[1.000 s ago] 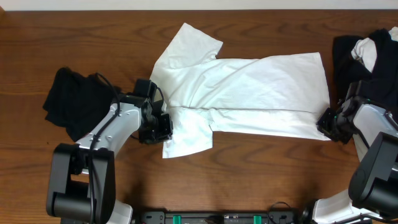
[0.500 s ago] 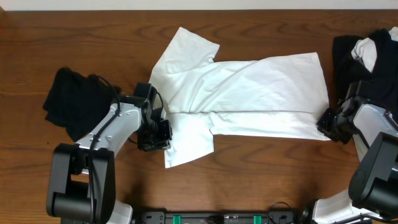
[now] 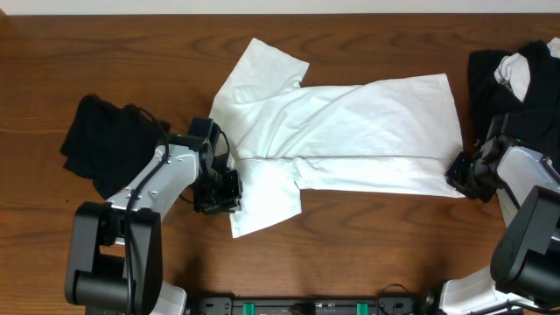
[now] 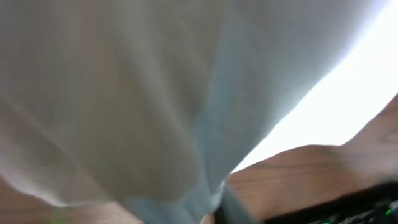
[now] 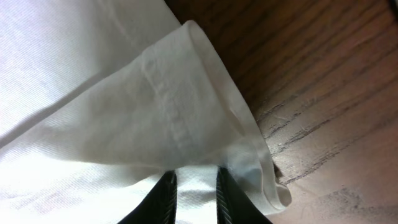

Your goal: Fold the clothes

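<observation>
Left hand (image 3: 219,188) first: it is pressed together on the edge of the near sleeve (image 3: 262,197), and its own camera shows little but blurred white cloth draped right over the lens, so you cannot see the fingers there; that it has cloth between them is a reading from the overhead view, where the sleeve has followed it. Over the last second that hand has slid a little toward the near edge of the desk (image 3: 350,262), and the sleeve's free corner has come down with it. The right hand (image 3: 461,172) has not moved; it pinches the hem corner (image 5: 186,93), and its wrist view shows the doubled hem running down between the two fingers (image 5: 163,199). The shirt (image 3: 350,131) lies spread across the middle of the desk, collar end to your left and hem to your right, with its near long edge already turned over along a straight crease and the far sleeve lying flat toward the back. So you now seem to hold both ends, and the shirt looks ready for the next fold, which is not yet begun. A black garment (image 3: 101,149) lies bunched just left of the left arm, and a pile (image 3: 516,79) of black and white clothes waits at the far right.
</observation>
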